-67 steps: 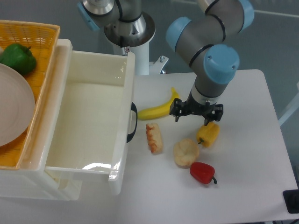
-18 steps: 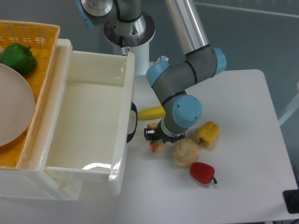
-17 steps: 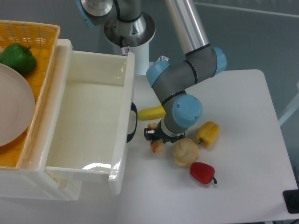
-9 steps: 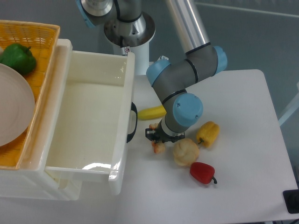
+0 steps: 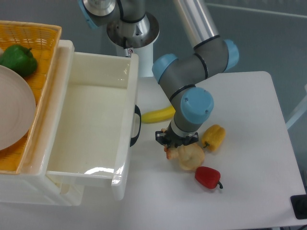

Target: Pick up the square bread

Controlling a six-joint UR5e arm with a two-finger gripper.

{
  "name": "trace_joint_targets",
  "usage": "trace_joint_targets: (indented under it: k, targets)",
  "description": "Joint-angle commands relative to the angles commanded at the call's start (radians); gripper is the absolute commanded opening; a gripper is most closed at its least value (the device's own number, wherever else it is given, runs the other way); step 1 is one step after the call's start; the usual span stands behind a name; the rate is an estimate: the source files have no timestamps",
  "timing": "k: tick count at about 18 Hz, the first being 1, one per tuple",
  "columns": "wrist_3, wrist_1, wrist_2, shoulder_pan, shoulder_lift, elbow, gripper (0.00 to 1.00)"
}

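My pincer (image 5: pixel 173 142) is clamped on the square bread (image 5: pixel 171 152), which pokes out below it just above the white counter (image 5: pixel 249 143), overlapping the round bun (image 5: pixel 191 156) in view. A banana (image 5: pixel 158 115), yellow pepper (image 5: pixel 214 137) and red pepper (image 5: pixel 208 177) lie near; grey floor shows behind.

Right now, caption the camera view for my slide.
Gripper shut on the bread, beside the bun.
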Motion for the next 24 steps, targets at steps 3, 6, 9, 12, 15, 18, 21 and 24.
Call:
trace_joint_targets:
  k: [3, 6, 9, 12, 15, 18, 21, 24]
  targets:
    - [0.141, 0.002, 0.000, 0.021, 0.041, 0.002, 0.30]
    - [0.241, 0.000, 0.000, 0.041, 0.074, 0.012, 0.30]
    - [0.333, -0.003, 0.003, 0.077, 0.097, 0.011, 0.30]
    - [0.429, -0.060, 0.020, 0.104, 0.124, 0.009, 0.28]
    - [0.520, -0.097, 0.037, 0.133, 0.144, 0.011, 0.28]
    - [0.522, -0.097, 0.038, 0.135, 0.149, 0.011, 0.28]
    - [0.523, -0.098, 0.037, 0.150, 0.152, 0.009, 0.28]
    - [0.523, -0.101, 0.037, 0.152, 0.160, 0.003, 0.28]
